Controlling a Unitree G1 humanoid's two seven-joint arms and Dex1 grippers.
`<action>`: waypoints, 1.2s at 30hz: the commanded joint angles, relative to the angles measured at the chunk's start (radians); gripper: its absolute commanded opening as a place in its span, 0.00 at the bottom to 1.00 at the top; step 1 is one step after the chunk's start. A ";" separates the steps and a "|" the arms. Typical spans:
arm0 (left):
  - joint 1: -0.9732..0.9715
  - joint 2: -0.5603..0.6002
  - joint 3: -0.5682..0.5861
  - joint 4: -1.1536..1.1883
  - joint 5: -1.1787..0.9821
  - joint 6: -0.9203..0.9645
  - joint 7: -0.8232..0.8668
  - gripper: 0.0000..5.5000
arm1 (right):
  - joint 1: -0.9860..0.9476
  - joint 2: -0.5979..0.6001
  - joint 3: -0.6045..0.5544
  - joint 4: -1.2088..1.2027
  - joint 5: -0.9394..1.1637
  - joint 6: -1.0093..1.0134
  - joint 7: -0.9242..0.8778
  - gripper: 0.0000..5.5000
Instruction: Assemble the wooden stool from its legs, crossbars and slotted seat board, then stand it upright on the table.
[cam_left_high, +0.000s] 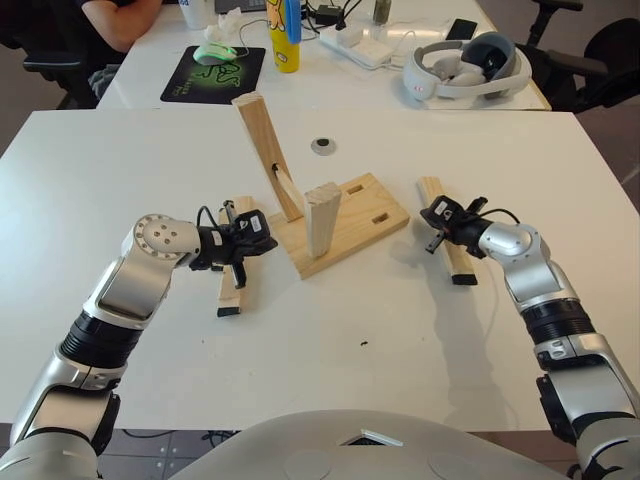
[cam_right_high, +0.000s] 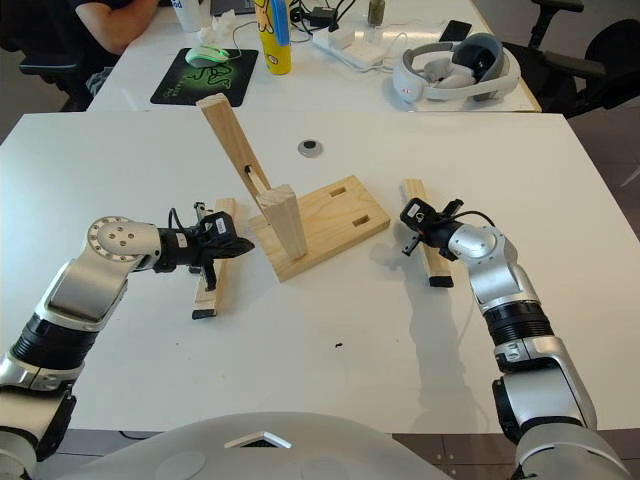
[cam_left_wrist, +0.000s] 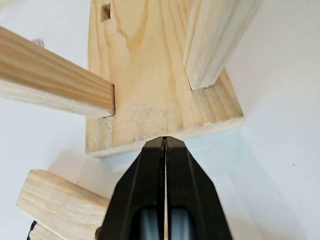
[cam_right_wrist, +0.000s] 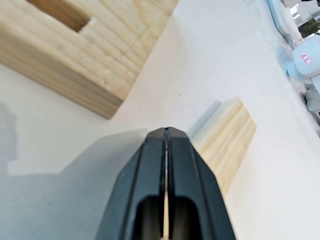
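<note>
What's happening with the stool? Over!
Left gripper, right gripper: jaws shut, empty. Seat board flat, tall leg, short leg stuck in. Left stick, right stick loose nearby. Nothing blocking.

One seat board (cam_left_high: 365, 215). Two slotted legs: tall leg (cam_left_high: 262, 140), short leg (cam_left_high: 322, 218). Two loose bars: left bar (cam_left_high: 232, 292), right bar (cam_left_high: 433, 190).

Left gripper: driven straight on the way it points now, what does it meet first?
Probably the near edge of the seat board, just ahead of the shut left gripper, between the leaning leg and the short upright leg. Whether the tip would ride over that edge is unclear.
</note>
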 joint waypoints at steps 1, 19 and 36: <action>0.012 0.041 -0.026 -0.026 0.006 0.016 -0.026 0.00 | -0.051 0.014 0.013 0.097 -0.027 -0.073 -0.016 0.00; -0.012 -0.110 -0.132 0.119 0.066 -0.011 0.108 0.00 | -0.088 0.094 0.018 0.187 -0.023 -0.198 0.032 0.00; -0.142 -0.178 -0.117 0.438 0.105 -0.229 0.097 0.00 | 0.235 0.063 0.062 -0.424 0.065 -0.031 0.186 0.00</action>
